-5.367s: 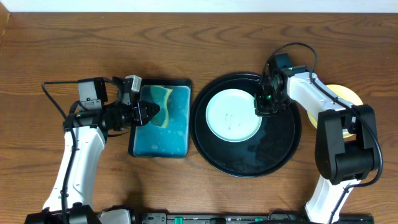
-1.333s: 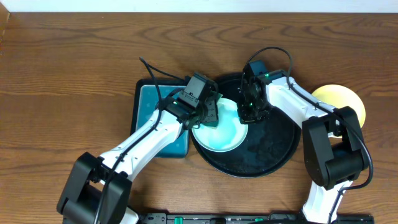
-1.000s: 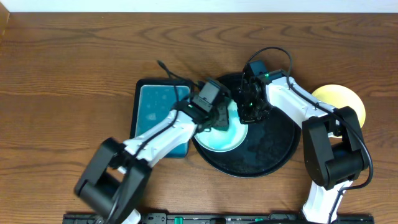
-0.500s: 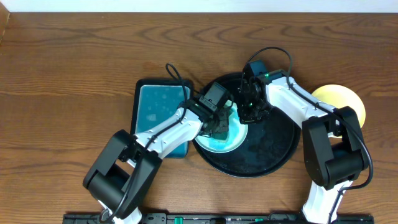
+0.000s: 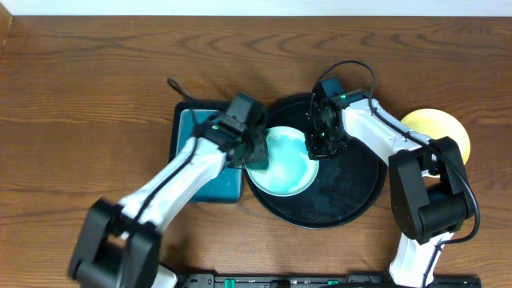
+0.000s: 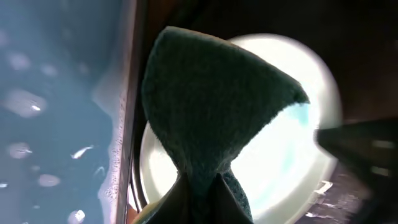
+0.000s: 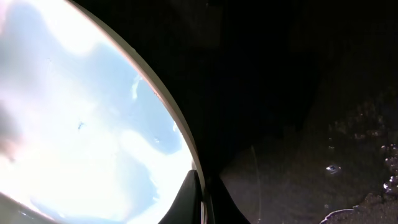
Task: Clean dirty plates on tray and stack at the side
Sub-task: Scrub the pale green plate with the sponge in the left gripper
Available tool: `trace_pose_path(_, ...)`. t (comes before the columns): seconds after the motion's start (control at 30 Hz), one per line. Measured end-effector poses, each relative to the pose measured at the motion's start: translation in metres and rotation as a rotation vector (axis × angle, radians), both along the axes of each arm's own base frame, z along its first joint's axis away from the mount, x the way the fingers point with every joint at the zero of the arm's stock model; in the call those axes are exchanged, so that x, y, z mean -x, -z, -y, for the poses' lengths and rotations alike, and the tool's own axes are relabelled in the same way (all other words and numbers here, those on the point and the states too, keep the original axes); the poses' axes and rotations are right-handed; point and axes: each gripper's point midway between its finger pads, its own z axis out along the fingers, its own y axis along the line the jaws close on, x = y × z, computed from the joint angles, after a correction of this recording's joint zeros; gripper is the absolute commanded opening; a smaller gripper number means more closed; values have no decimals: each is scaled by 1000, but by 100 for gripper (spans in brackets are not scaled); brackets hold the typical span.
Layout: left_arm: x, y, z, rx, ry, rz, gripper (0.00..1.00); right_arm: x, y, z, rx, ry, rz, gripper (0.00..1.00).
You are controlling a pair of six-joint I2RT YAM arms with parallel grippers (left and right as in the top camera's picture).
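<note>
A pale mint-green plate (image 5: 286,162) lies tilted on the black round tray (image 5: 352,192), wet with bluish film. My right gripper (image 5: 314,149) is shut on the plate's right rim (image 7: 186,155). My left gripper (image 5: 254,152) is shut on a dark green sponge (image 6: 211,118) and holds it at the plate's left edge (image 6: 311,149). A yellow plate (image 5: 444,128) lies on the table right of the tray. A third plate is not in view.
A teal rectangular tray (image 5: 196,160) with soapy water stands left of the black tray; it fills the left of the left wrist view (image 6: 56,106). Water drops lie on the black tray's floor (image 7: 367,186).
My left gripper has moved the sponge from the plate's middle back to its left edge. The right gripper has kept its hold on the rim.
</note>
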Motion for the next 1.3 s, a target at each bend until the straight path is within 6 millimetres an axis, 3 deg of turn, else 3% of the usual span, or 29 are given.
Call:
trace_pose_path(0.17,-8,-31,2,42,7,104,7,0,0,0,0,0,2,1)
trace_pose_path(0.4,-32,-36,22,109,-11,187,8,0,0,0,0,0,2,1)
trace_pose_path(0.57,-43,-15,57,152,10,209,8,0,0,0,1,-2,2,1)
trace_pose_path(0.77,-40,20,80,146,42,170,8,0,0,0,2,-2,1,1)
trace_pose_path(0.97,-36,47,77,111,35,114,7,0,0,0,2,-2,0,1)
trace_pose_path(1.3,-9,59,55,15,29,-25,8,1,0,-1,2,-4,-1,1)
